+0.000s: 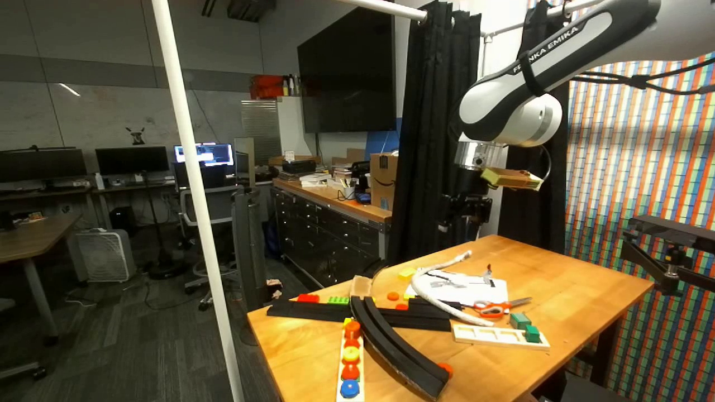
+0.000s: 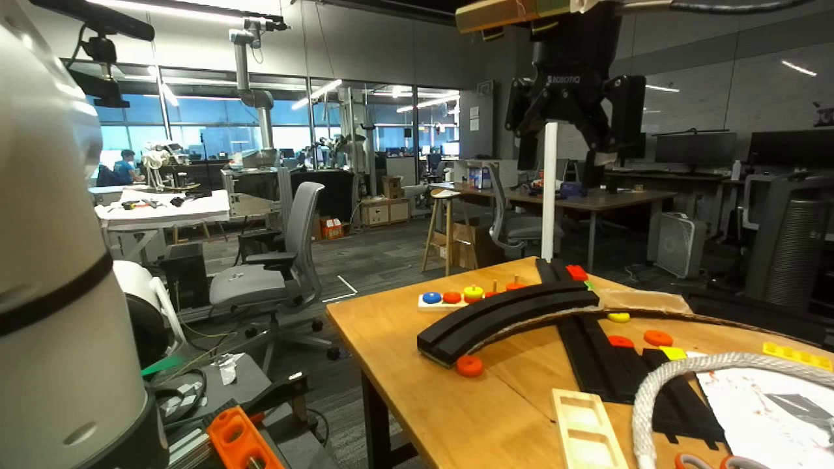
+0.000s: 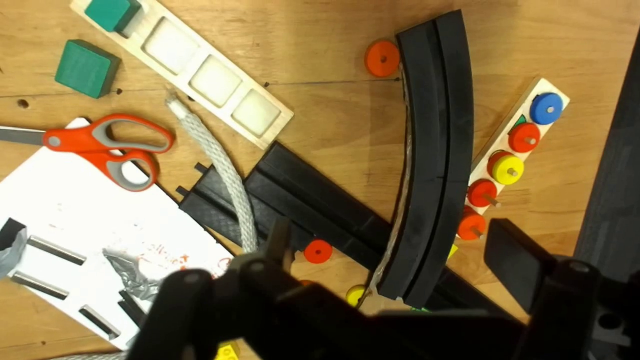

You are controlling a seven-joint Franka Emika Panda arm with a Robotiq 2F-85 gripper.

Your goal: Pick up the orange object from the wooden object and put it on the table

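Jaws apart and empty, I judge the orange ring (image 3: 469, 225) on the wooden peg board (image 3: 540, 89) needs lifting straight up, since its dowel (image 3: 476, 231) would block sideways pulls.

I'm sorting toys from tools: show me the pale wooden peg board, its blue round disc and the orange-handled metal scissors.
Pale wooden peg board (image 3: 502, 142): wrist view, bare wood near an edge.
Blue round disc (image 3: 541, 108): wrist view, top face.
Orange-handled metal scissors (image 3: 80, 140): wrist view, where the handles meet.

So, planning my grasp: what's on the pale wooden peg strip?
Round blue disc, red disc, yellow disc, another red disc, orange disc; a green edge peeks out. Whatever lies beneath is mostly covered.
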